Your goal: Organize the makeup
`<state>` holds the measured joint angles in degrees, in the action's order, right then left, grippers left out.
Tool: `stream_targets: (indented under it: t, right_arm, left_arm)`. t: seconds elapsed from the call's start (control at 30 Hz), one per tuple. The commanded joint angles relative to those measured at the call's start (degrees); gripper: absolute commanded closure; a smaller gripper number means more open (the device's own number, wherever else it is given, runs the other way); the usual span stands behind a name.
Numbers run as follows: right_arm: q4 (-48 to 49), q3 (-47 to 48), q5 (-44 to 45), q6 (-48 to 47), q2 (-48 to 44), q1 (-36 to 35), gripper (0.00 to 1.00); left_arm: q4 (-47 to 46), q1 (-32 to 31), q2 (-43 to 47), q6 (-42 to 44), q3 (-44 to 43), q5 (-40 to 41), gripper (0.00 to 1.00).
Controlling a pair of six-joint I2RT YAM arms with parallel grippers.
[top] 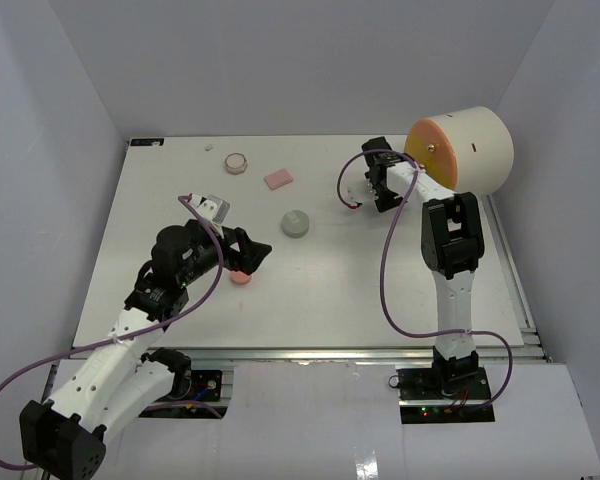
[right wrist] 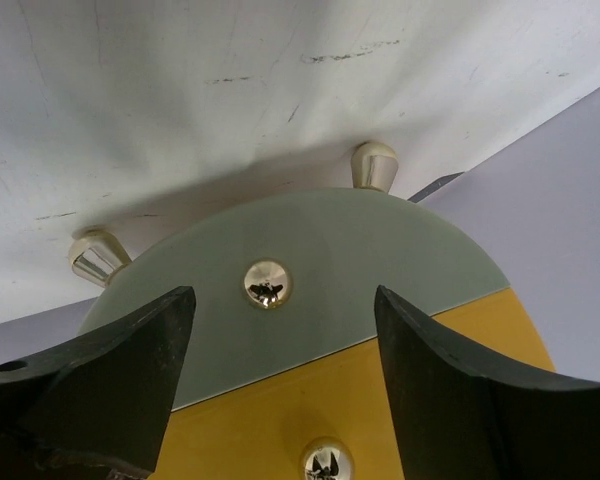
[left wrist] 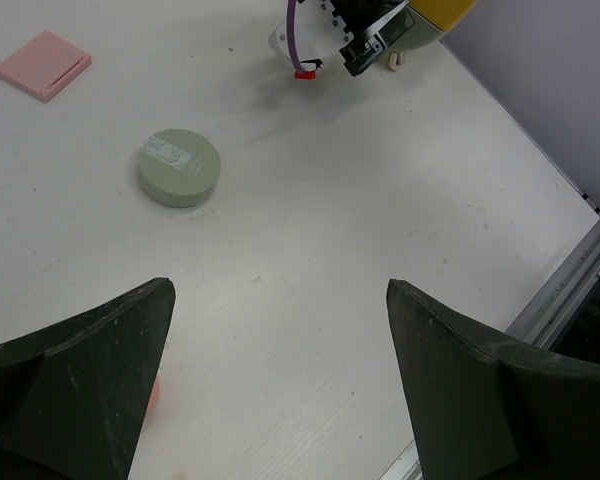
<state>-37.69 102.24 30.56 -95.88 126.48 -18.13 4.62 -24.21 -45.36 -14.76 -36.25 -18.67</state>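
Note:
My left gripper (top: 252,255) hangs open over the table's near-left part, nothing between its fingers. A pink disc (top: 240,278) lies just beside its left finger, showing as a sliver (left wrist: 153,395) in the left wrist view. Ahead of it sit a grey-green round compact (left wrist: 180,167) and a pink rectangular pad (left wrist: 43,65). A small round jar (top: 237,162) stands at the back. My right gripper (right wrist: 283,300) is open and faces the cream drum case (top: 470,148). Its fingers stand on either side of a gold knob (right wrist: 267,283) without touching it.
The case front has a grey-green lower panel (right wrist: 310,240) and an orange upper panel (right wrist: 430,400) with a second knob (right wrist: 325,462). It rests on small feet (right wrist: 373,165). A tiny white item (top: 210,147) lies at the back edge. A metal rail (left wrist: 570,280) runs along the table's right side.

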Motion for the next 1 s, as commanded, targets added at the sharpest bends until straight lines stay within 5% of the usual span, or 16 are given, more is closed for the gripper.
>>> stream_targets:
  t: [0.0, 0.3, 0.67, 0.97]
  right_arm:
    - [-0.63, 2.64, 2.40, -1.58, 1.03, 1.01, 0.23]
    - [-0.62, 4.30, 0.92, -1.05, 2.73, 3.73, 0.32]
    - [-0.72, 3.37, -4.16, 1.46, 1.67, 4.03, 0.74]
    - [-7.25, 2.56, -21.18, 11.71, -3.25, -1.42, 0.79]
  left_arm:
    - [0.47, 0.04, 1.58, 0.79, -0.83, -0.85, 0.02]
    - [0.65, 0.04, 1.67, 0.97, -0.84, -0.21, 0.02]
    - [0.65, 0.04, 1.33, 1.05, -0.84, -0.12, 0.02]
    - [0.69, 0.04, 1.42, 1.05, -0.88, -0.23, 0.02]
